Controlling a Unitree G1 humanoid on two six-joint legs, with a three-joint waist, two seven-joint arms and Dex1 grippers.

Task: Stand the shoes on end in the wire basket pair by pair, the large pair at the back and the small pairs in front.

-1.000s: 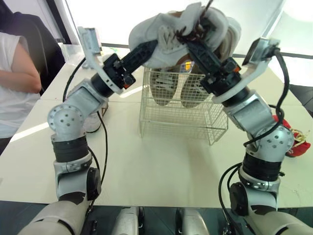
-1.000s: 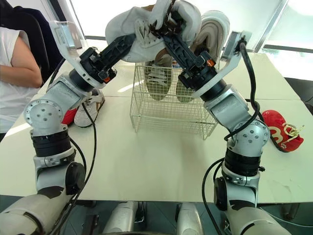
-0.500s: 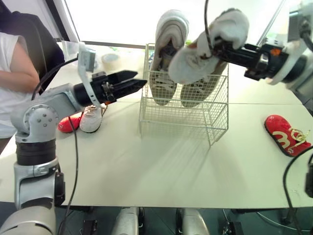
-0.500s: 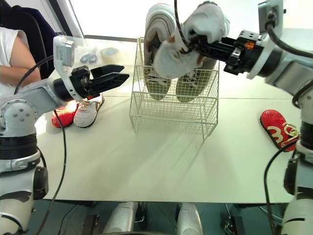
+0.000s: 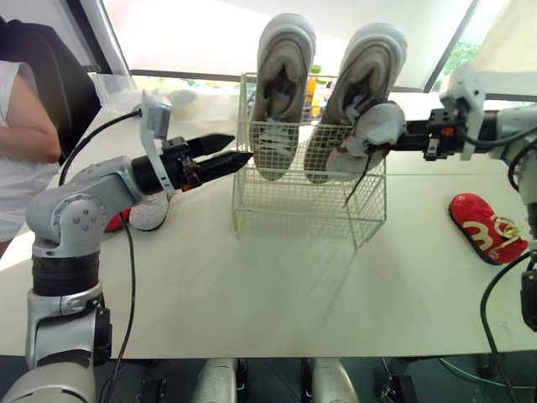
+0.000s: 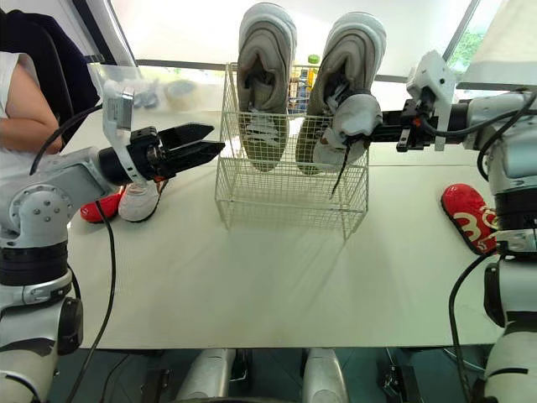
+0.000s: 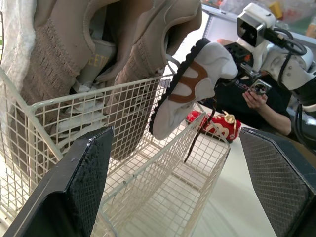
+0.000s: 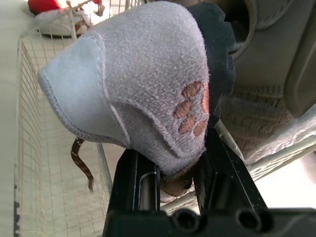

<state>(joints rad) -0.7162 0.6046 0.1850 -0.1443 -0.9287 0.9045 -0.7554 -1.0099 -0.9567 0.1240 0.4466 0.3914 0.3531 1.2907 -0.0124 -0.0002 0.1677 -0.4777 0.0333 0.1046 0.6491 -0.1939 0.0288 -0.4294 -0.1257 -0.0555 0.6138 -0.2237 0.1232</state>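
Note:
A white wire basket (image 5: 295,201) stands mid-table. Two large grey-beige shoes (image 5: 282,84) (image 5: 366,80) stand on end along its back, toes down. My right gripper (image 5: 396,141) reaches in from the right, shut on a small white shoe (image 5: 369,138) with a black sole and dangling brown lace. It holds that shoe at the basket's front right rim, in front of the right large shoe. My left gripper (image 5: 242,146) hangs open and empty just left of the basket, its pads (image 7: 74,182) wide apart.
On the table to the left lie a small white shoe (image 5: 149,214) and a red shoe (image 5: 113,222). Another red shoe (image 5: 487,231) lies at the right. A person (image 5: 25,143) sits at the table's left edge.
Both grippers held the small white shoe high above the basket. My left gripper let go, opened and moved down. My right gripper carried the shoe down to the basket's front right.

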